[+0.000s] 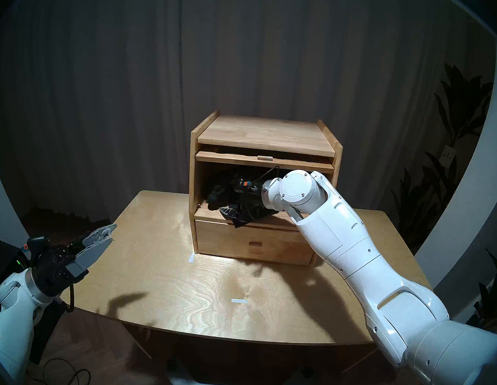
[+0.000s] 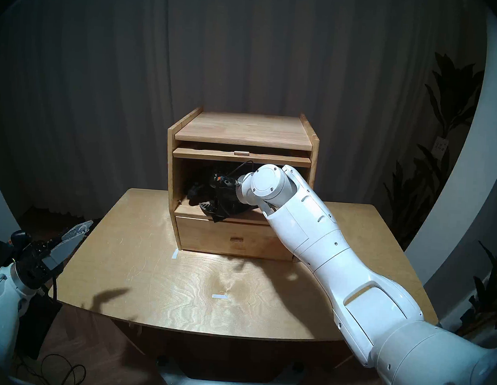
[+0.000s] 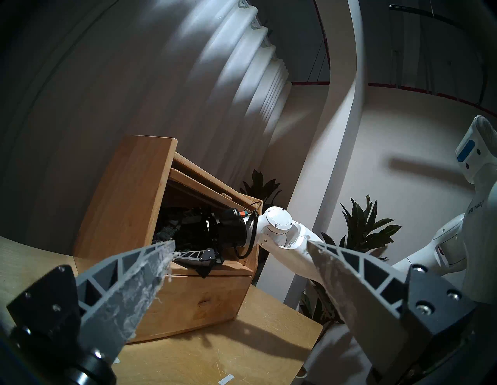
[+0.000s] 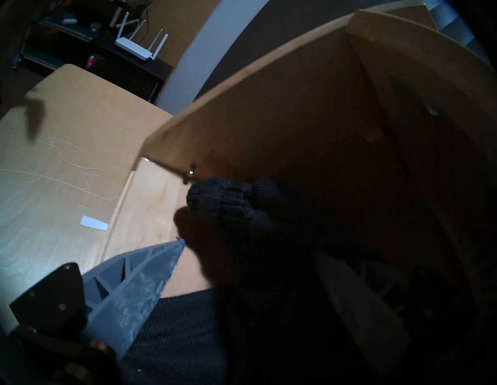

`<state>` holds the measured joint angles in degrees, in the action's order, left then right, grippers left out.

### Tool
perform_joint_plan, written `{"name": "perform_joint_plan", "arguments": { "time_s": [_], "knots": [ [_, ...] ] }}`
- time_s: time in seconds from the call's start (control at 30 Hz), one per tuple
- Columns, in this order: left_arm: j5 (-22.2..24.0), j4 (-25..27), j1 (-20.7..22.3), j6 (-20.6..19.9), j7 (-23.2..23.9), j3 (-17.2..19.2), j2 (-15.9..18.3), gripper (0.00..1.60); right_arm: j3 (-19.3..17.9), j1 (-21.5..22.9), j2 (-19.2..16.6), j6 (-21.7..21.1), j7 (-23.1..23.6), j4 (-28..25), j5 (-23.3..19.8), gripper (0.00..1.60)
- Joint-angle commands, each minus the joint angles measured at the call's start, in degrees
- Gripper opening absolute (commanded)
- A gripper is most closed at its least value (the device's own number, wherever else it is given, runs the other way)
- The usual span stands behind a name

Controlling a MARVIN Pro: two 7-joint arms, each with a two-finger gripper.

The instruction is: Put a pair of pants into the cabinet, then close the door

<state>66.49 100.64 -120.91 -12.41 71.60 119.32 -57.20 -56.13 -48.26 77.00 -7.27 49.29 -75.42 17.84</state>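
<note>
Dim room w/ grey pleated curtains point(image 1: 251, 56) across the far side, a white curved column on the right and dark leafy plants point(image 1: 458, 120) behind it. Light plywood table point(image 1: 154, 269), scratched and glossy under a bright spot, w/ two small white tape marks: one just left of the cabinet's near corner point(image 1: 190, 258), one mid-table point(image 1: 238, 301). Arm shadows fall across the near edge and beside the drawer. Cabinet point(image 1: 267, 136) sits at the far centre of the table, raised side rails up top; door point(image 1: 264, 161) is slid up flat under the top board, only its front edge and small knob showing, so the upper compartment is open. Drawer point(image 1: 252, 244) below is closed. Right arm reaches into the compartment from the right; right gripper point(image 4: 250, 258) is inside, fingers spread apart in its wrist view, w/ the pair of pants point(image 4: 231, 204) bunched between and beyond them; no pinch on the fabric visible. Pants lie in a dark heap on the compartment floor, left-centre, one corner of fabric hanging over the front lip onto the top of the drawer front point(image 1: 239, 223). Left gripper point(image 1: 100, 240) hovers off the table's near-left corner, jaws wide, nothing in them, lint on the finger pads point(image 3: 134, 303). Shelf w/ a white router point(image 4: 134, 45) shows past the table's left side in the right wrist view.
</note>
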Motion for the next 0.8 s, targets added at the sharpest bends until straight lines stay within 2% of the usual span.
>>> {"name": "perform_joint_plan", "arguments": {
  "time_s": [0.0, 0.13, 0.27, 0.37, 0.43, 0.47, 0.53, 0.57, 0.63, 0.77],
  "knots": [
    [0.2, 0.7, 0.0, -0.1, 0.1, 0.3, 0.1, 1.6, -2.3, -2.3, -3.9, -3.4, -0.8, -7.3, 0.5, 0.06],
    [0.2, 0.7, 0.0, -0.1, 0.1, 0.3, 0.0, 1.6, -3.0, -3.1, -4.2, -5.9, -4.3, -7.5, 2.7, 0.0],
    [0.2, 0.7, 0.0, -0.1, 0.1, 0.3, 0.0, 1.6, -2.0, 0.3, -1.1, -2.9, -8.3, 1.5, 7.0, 0.0],
    [0.2, 0.7, 0.0, -0.1, 0.1, 0.3, 0.0, 1.6, -1.4, 1.0, -0.5, -3.6, -10.3, 3.3, 8.3, 0.0],
    [0.2, 0.6, 0.0, -0.1, 0.1, 0.3, 0.1, 1.6, -0.5, 3.0, 0.5, -2.3, -12.1, 7.8, 10.1, 0.0],
    [0.2, 0.6, 0.0, -0.1, 0.1, 0.2, 0.1, 1.6, -1.0, 2.2, 0.2, -4.0, -12.6, 6.5, 10.6, 0.0],
    [0.2, 0.6, 0.1, 0.0, 0.1, 0.2, 0.1, 1.6, -0.6, 3.2, 0.9, -3.3, -14.3, 9.4, 11.4, 0.0],
    [0.2, 0.6, 0.1, 0.0, 0.1, 0.2, 0.1, 1.6, -0.7, 2.7, 0.7, -3.8, -14.6, 8.6, 11.5, 0.0],
    [0.2, 0.6, 0.1, 0.0, 0.1, 0.2, 0.1, 1.6, -0.3, 4.3, 2.0, -2.7, -16.4, 11.9, 12.1, 0.0],
    [0.2, 0.7, 0.0, -0.1, 0.1, 0.3, 0.1, 1.6, -0.1, 5.7, 3.2, -0.7, -18.8, 14.9, 12.1, 0.0]
  ]
}}
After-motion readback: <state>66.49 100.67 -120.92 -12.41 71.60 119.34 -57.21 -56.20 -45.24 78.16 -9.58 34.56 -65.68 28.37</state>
